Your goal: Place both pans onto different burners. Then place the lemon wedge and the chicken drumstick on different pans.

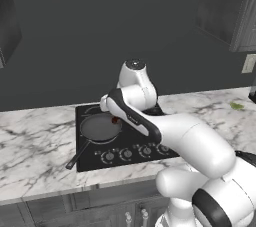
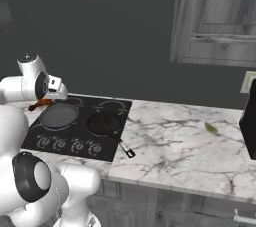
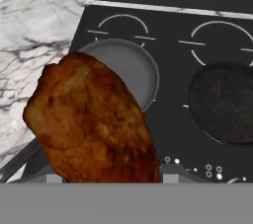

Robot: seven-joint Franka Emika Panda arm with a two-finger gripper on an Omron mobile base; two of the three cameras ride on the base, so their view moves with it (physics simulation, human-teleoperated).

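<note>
The chicken drumstick, glossy orange-brown, looms large in the hand view, and my gripper is shut on it. It hangs above the left edge of the wider grey pan. That pan sits on the front left burner with its thin dark handle over the cooktop's front. To its right, on the neighbouring burner, rests the smaller black pan. In the right base view the drumstick peeks out below the hand. The lemon wedge lies far right on the counter.
The black cooktop has knobs along its front and two bare rear burners. Marble counter spreads to both sides. A dark appliance stands at the far right. My own arm hides the cooktop's right side in the left base view.
</note>
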